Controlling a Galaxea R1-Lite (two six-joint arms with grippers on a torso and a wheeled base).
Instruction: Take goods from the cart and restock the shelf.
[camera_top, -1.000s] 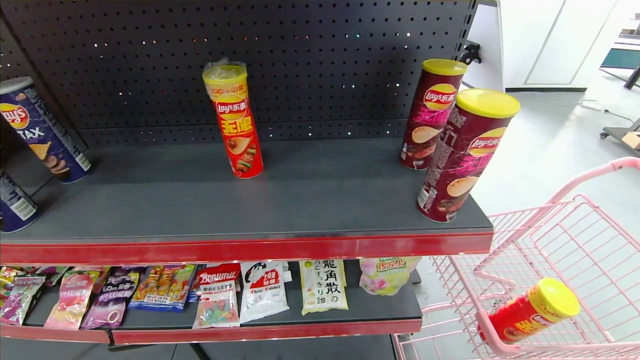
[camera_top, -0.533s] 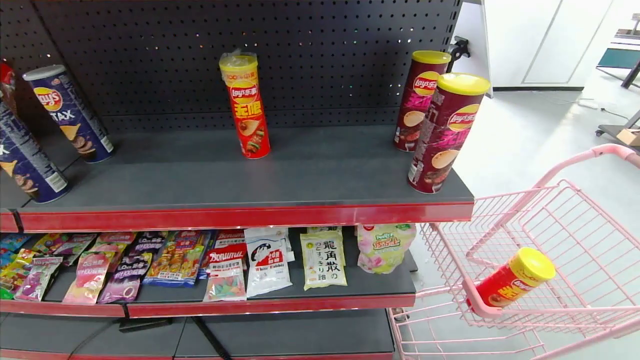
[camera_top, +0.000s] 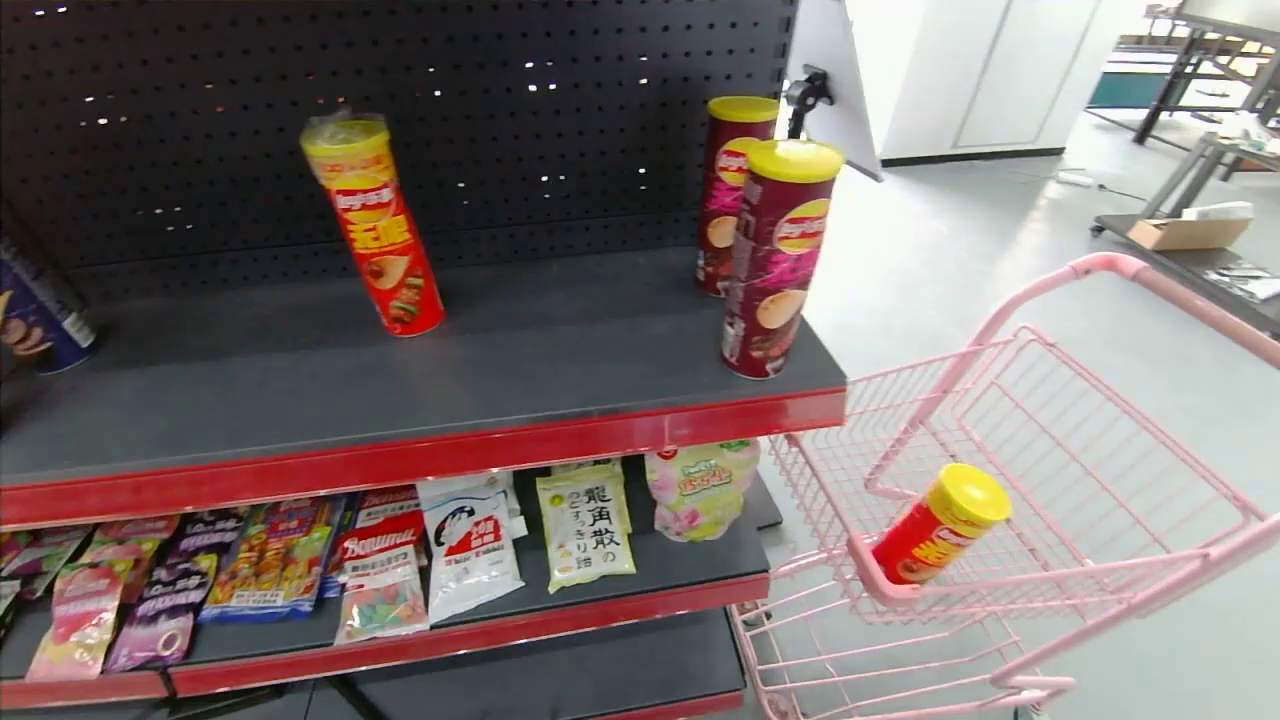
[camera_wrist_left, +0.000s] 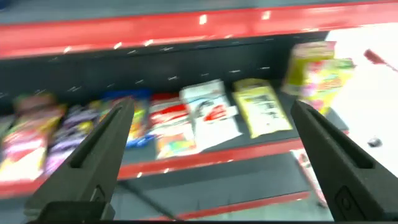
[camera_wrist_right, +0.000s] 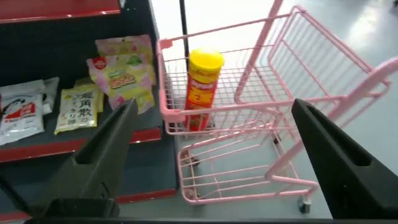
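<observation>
Shelf (camera_top: 560, 350) sat at 10 o'clock in head view, pink cart (camera_top: 1100, 263) at 4 o'clock. Maroon can (camera_top: 775, 260) stood at the shelf's near corner beside the cart and would likely get clipped by a swinging arm. Red can (camera_top: 940, 525) lay tilted in the cart basket against the rim. It could roll or slip from a pinch, and the wire walls crowded the approach. Right gripper (camera_wrist_right: 214, 106) and left gripper (camera_wrist_left: 212, 104) both gaped wide, holding nothing.

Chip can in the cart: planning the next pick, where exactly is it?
In the head view the red chip can lies tilted at the right, in the upper basket of the pink cart, at the end nearest the lower snack shelf.
</observation>
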